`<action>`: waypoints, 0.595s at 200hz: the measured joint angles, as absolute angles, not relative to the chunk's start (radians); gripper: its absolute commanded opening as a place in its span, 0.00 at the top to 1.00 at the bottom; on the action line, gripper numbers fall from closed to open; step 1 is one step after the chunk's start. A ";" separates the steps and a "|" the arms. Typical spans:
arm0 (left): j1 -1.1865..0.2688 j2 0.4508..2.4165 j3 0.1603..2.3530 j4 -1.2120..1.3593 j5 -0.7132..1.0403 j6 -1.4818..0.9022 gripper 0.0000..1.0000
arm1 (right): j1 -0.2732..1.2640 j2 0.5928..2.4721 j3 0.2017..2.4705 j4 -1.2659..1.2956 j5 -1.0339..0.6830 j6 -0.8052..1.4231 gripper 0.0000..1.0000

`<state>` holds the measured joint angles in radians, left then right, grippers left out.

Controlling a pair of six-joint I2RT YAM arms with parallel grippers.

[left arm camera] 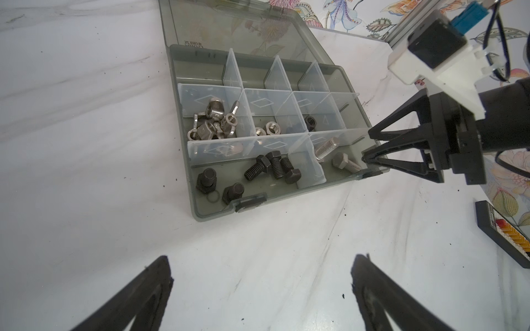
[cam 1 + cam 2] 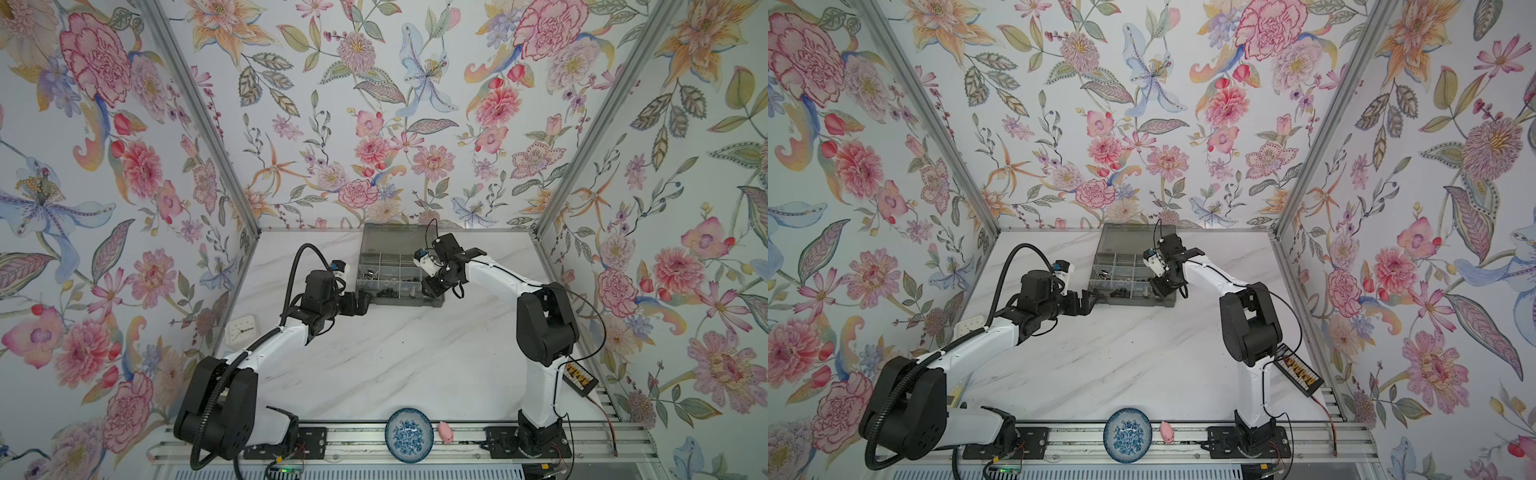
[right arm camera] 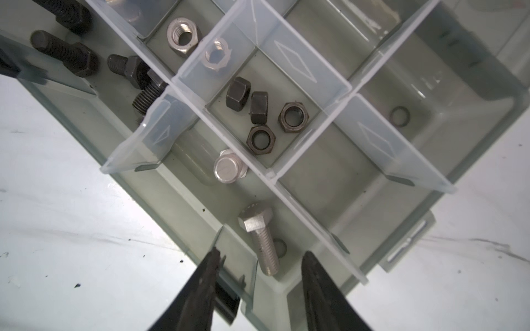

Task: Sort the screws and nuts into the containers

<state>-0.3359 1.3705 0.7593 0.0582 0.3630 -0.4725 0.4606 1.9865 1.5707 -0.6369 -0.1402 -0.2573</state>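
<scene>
Our right gripper [image 3: 261,252] is hovering, jaws apart, over the organizer box [image 1: 218,212], and we are judging sorting practically finished.

Twin high overviews, close wrist views (organizer box [image 1: 215,212] common to all)

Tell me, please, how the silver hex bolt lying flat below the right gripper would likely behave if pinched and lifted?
The silver hex bolt looks solid metal, so it is probably rigid and heavy for its size. Its round threaded shank might roll or twist in a pinch, though the hex head should stop free rolling. Threads likely give some grip.
</scene>
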 measured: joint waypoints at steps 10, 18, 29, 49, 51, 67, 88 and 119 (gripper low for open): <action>-0.336 1.370 0.759 0.058 0.363 -0.472 0.01 | 0.461 1.968 1.564 -0.636 -0.140 -0.257 0.49; -0.336 1.370 0.759 0.058 0.363 -0.472 0.01 | 0.461 1.954 1.557 -0.635 -0.139 -0.257 0.49; -0.336 1.370 0.759 0.058 0.362 -0.472 0.01 | 0.461 1.934 1.542 -0.634 -0.140 -0.257 0.48; -0.336 1.370 0.759 0.058 0.359 -0.472 0.01 | 0.461 1.888 1.497 -0.633 -0.143 -0.254 0.47; -0.336 1.370 0.759 0.058 0.359 -0.472 0.01 | 0.461 1.882 1.492 -0.632 -0.143 -0.254 0.46; -0.336 1.369 0.759 0.058 0.354 -0.472 0.00 | 0.461 1.834 1.437 -0.616 -0.148 -0.254 0.45; -0.336 1.354 0.753 0.057 0.328 -0.470 0.01 | 0.461 1.759 1.349 -0.580 -0.150 -0.254 0.42; -0.334 1.299 0.730 0.058 0.257 -0.460 0.01 | 0.445 1.649 1.221 -0.506 -0.154 -0.250 0.40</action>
<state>-0.3340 1.2991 0.7303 0.0582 0.2565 -0.4603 0.4450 1.6493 1.2213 -0.5060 -0.1543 -0.2501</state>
